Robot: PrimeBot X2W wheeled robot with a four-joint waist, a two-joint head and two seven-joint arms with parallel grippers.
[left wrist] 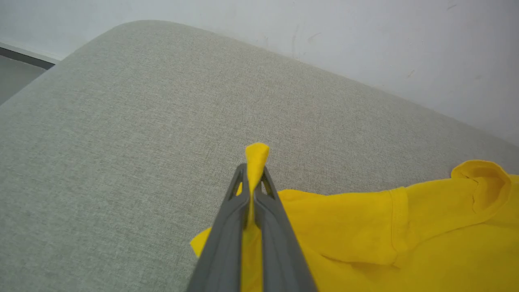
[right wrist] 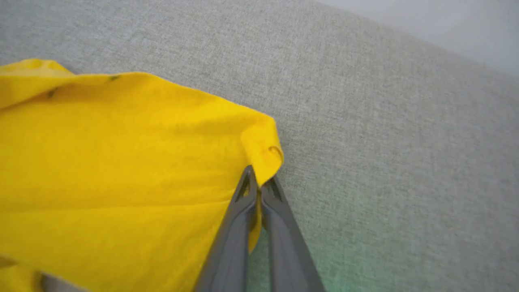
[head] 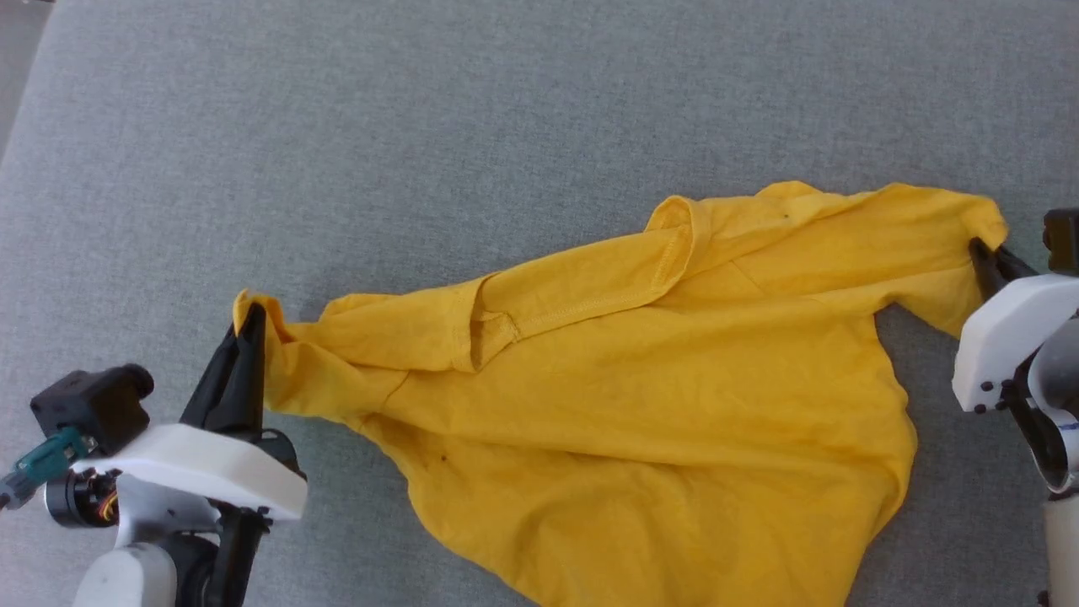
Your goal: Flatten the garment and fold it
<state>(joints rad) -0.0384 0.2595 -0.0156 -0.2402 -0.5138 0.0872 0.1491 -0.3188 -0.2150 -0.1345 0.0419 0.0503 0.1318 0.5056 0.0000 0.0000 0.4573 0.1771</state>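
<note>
Yellow shirt (head: 641,405) rumpled mid-frame on grey cushion (head: 421,126), left gripper (head: 251,320) pinching its left tip, right gripper (head: 979,250) pinching its right corner

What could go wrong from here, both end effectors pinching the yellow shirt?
1. The left end effector and right end effector pinch only small corners of the mustard-yellow fabric T-shirt; a hard pull may slip one free.
2. A hemmed flap lies folded over the body; spreading onto the grey woven surface could trap that crease.

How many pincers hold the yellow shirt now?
2. The left pincer pinches the shirt at its left end, the right pincer at its right end.
</note>
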